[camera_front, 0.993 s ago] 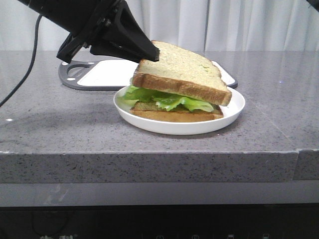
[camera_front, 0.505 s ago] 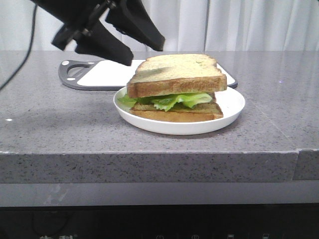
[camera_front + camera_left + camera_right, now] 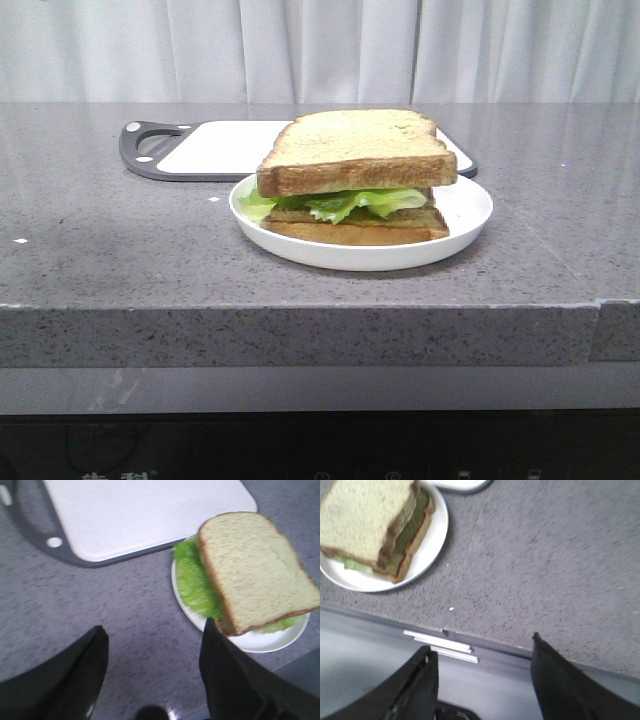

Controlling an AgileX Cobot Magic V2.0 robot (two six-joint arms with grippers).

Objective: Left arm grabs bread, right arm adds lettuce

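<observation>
Grey speckled stone countertop [image 3: 120, 250] is carrying everything, w/ white curtains hanging behind. On it a white round plate [image 3: 470, 215] is holding the stack: the bread [image 3: 355, 150], thick and pale w/ golden-brown crust, is lying on the lettuce [image 3: 345, 203], which is covering a thinner, darker slice [image 3: 355, 228]. Judging by that, the task is looking done.

Left gripper [image 3: 152, 675] is hanging w/ its wedge fingers apart and empty, near the plate's side. Right gripper [image 3: 482, 680] is likewise spread and empty, over the counter's front edge, well apart from the plate.

Risk: the top slice is overhanging the plate on one side, so a brushing finger could be tipping it off. Frilly leaf is probably slippery, though blur is hiding detail. White cutting board [image 3: 225, 147] w/ dark rim is sitting just behind the plate.
</observation>
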